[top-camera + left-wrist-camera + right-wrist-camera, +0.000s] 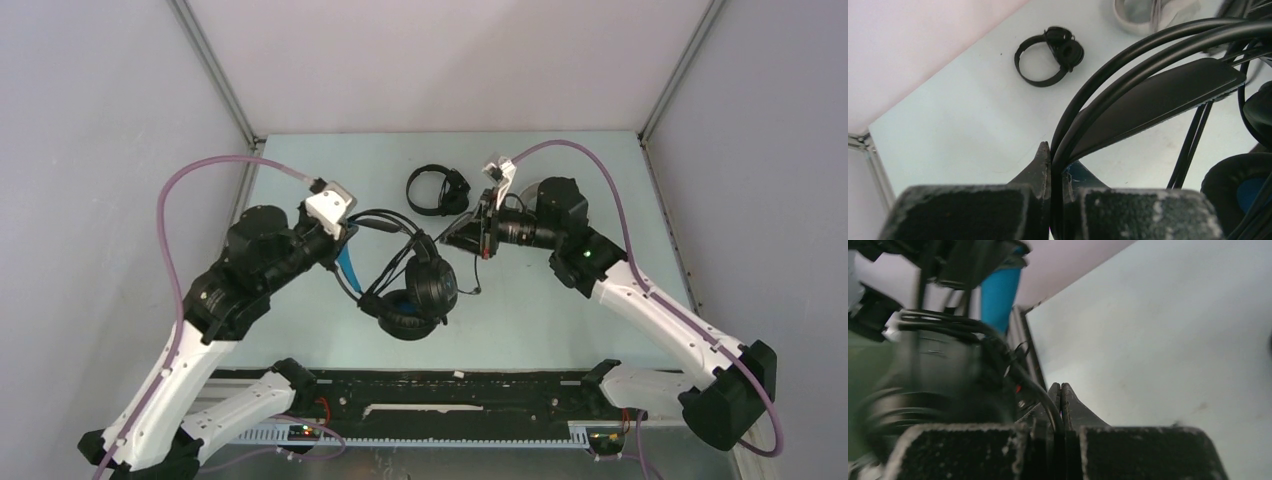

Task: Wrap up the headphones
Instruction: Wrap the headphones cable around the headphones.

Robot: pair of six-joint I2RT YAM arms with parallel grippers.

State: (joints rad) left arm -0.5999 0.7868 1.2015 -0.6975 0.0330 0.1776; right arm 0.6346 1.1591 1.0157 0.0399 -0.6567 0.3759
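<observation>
Showing only from its wrist camera, the right fingers [1076, 406] pinch black cable [1040, 392]

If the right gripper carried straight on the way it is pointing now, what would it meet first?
Most likely the bulkier black headphones: the right gripper, shut on a black cable, points at them just ahead in the top view. Depth is unclear, so it might pass above them.

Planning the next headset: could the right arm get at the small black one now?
Probably not yet. The small black headset lies close beside the right gripper with nothing between, but that gripper is shut on the bulky headset's cable.
</observation>
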